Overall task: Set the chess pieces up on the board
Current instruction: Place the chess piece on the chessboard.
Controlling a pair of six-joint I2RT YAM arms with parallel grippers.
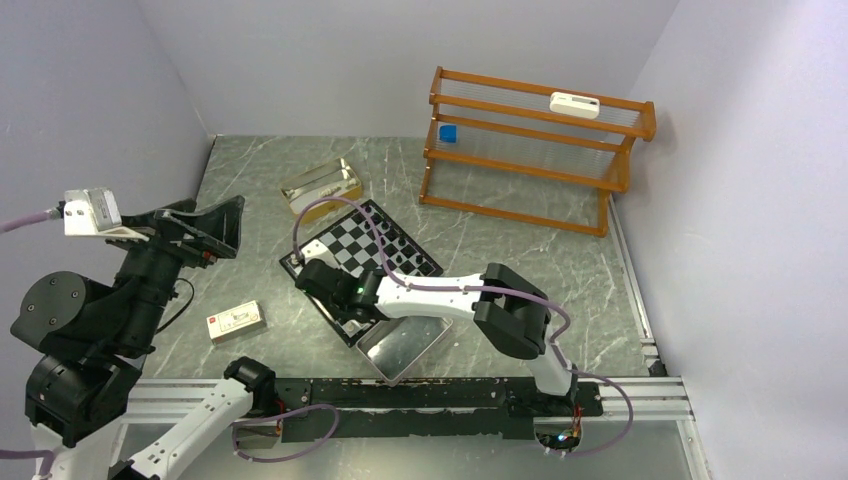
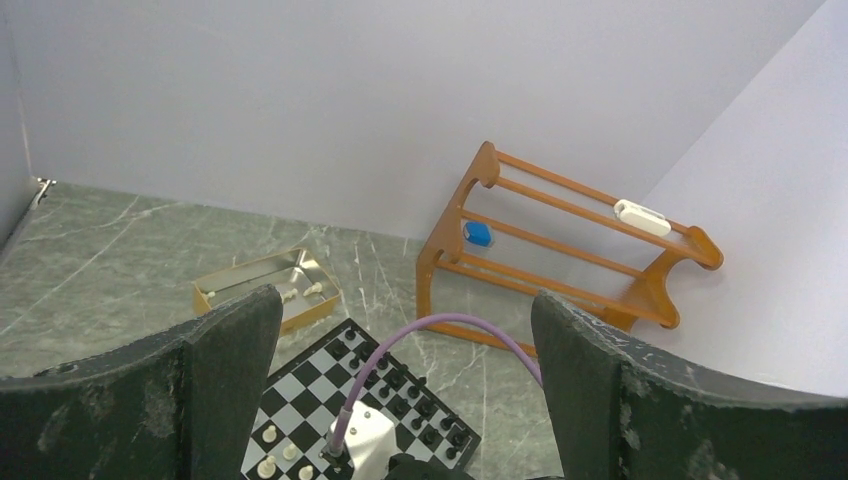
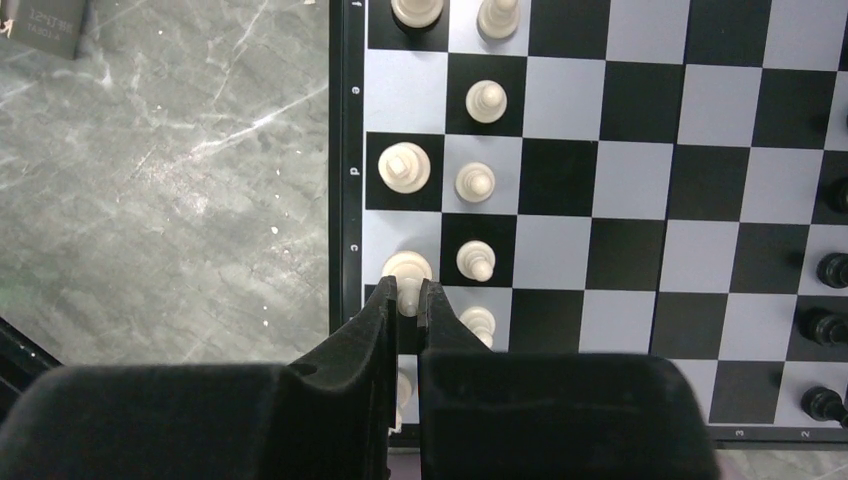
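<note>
Right wrist view: my right gripper (image 3: 408, 303) is clenched on a cream piece (image 3: 407, 268) that stands on the rim square lettered c, at the 9 o'clock edge of the board (image 3: 640, 200). Other cream chess pieces (image 3: 475, 182) stand in two files along that same edge, and black pieces (image 3: 830, 270) line the 3 o'clock edge. The middle squares are bare.

Left wrist view: my left gripper (image 2: 405, 300) is raised well clear of the table, fingers (image 2: 230, 350) spread wide and holding nothing.

Top external view: the board lies mid-table under my right arm. A gold box (image 1: 322, 186) sits near it at 11 o'clock, a metal tray (image 1: 405, 345) just beside it at 6 o'clock, a wooden rack (image 1: 530, 150) at 2 o'clock, and a small carton (image 1: 235, 320) at 8 o'clock.
</note>
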